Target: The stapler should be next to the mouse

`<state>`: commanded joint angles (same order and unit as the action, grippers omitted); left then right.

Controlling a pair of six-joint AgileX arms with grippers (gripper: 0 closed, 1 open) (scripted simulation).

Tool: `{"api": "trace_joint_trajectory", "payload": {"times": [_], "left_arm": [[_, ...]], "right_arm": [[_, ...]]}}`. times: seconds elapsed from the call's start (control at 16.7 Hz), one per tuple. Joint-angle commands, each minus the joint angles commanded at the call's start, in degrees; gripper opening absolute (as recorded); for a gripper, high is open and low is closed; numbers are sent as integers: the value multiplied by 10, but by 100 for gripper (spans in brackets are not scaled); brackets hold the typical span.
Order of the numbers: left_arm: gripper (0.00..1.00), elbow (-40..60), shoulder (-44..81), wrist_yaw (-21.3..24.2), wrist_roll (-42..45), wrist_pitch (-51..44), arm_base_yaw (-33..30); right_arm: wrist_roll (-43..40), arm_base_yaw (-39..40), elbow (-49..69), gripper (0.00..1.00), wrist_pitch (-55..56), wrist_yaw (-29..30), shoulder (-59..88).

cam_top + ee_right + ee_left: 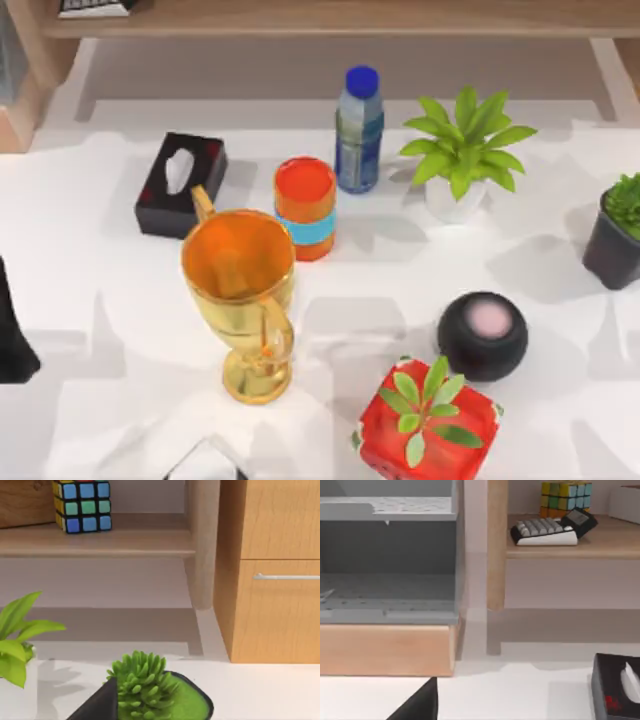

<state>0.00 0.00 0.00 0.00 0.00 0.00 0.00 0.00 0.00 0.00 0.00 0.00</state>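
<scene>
Stapler, mouse unlocated among clutter around gold trophy (240, 300). Find both before reaching. Left arm (12, 340) parked left of trophy; end effector state: cannot tell.

A dark angular thing (205, 462) with a pale grey upper face lies at the near edge of the tabletop, left of the middle, and the border of the top view cuts it off; I cannot tell if it is the stapler. A round black thing (483, 335) with a pale pink spot on its top sits upright on the right half of the tabletop; I cannot tell if it is the mouse. The two are well apart.
</scene>
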Motion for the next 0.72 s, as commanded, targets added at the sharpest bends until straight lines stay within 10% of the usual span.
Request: {"api": "trace_joint_trajectory", "payload": {"times": [0.72], "left_arm": [[100,148,282,-5,-63,-220,48]], "right_arm": [[0,0,0,100,0,0,0]]}}
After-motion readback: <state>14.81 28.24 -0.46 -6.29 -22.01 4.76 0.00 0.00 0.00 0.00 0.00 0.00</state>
